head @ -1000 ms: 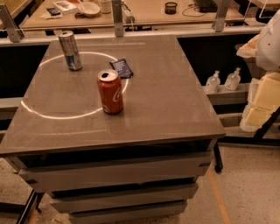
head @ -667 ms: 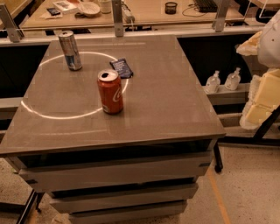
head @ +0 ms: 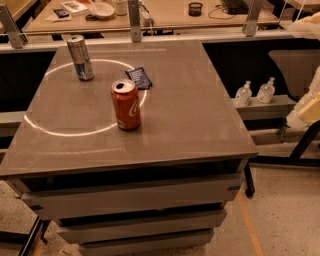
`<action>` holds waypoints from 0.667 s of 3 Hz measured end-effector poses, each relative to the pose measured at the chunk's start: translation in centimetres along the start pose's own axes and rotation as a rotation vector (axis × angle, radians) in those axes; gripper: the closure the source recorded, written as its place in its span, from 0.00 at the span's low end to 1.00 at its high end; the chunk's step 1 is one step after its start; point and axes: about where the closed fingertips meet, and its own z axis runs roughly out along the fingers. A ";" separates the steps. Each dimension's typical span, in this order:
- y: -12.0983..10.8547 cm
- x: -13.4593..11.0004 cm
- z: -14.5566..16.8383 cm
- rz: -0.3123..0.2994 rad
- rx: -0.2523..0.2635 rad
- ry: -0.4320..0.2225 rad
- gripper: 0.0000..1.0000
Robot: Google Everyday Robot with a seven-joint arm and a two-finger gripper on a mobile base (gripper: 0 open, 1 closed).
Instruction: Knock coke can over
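The coke can [head: 126, 105] is short and red with white script and a silver top. It stands upright on the grey table [head: 200, 125], left of centre, on the edge of a bright ring of light. My gripper [head: 306, 111] shows only as a cream-coloured part at the right edge of the camera view. It is beyond the table's right side and far from the can, holding nothing that I can see.
A taller silver-and-blue can [head: 80, 57] stands upright at the back left. A small dark packet [head: 139, 78] lies flat behind the coke can. Two clear bottles [head: 255, 92] sit on a low shelf to the right. A cluttered desk [head: 165, 12] runs behind.
The cream arm at the right has drawn slightly further toward the edge of the view. The coke can and the other things have not moved.
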 end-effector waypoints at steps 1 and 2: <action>0.9 -3.6 -0.4 0.000 -0.036 -0.188 0.00; 2.6 -7.8 0.8 0.021 -0.153 -0.374 0.00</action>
